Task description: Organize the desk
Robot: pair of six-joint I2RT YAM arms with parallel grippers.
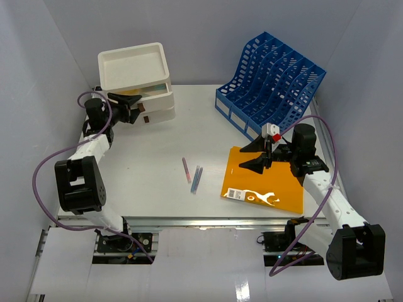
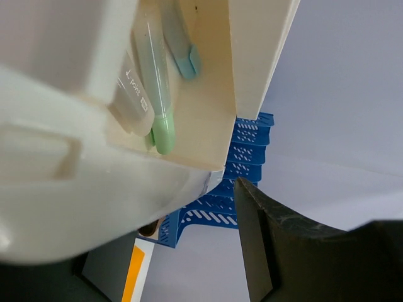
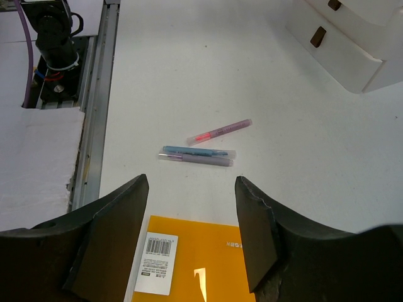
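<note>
The counter (image 1: 157, 151) is only partly tidied, as I judge it. At its far left corner stands the white drawer box (image 1: 135, 69), and one drawer (image 2: 208, 126) is pulled out with a green pen (image 2: 161, 119), a blue-capped pen (image 2: 184, 53) and a clear pen (image 2: 132, 100) lying inside, so some of the sorting looks done.

My left jaws (image 1: 134, 112) are at that drawer's front. They stand apart, and the gap beside one finger shows they are not clamped on it.

Three pens lie loose near the middle of the counter, toward the front edge: a pink pen (image 3: 220, 131), a blue pen (image 3: 198, 151) and a purple pen (image 3: 196, 160), the last two touching side by side. An orange notebook (image 1: 264, 182) lies flat toward the front right corner, not yet in the blue file rack (image 1: 274, 75) at the far right corner. My right jaws (image 3: 191, 184) hang over the notebook's edge, apart and holding nothing. I would say the pens, the notebook and closing the drawer are what is left.

The notebook carries a white barcode label (image 3: 156, 264), but its digits are too small to read, and so is the faint line printed on the cover. The clear pen has small print that is too blurred to make out.
</note>
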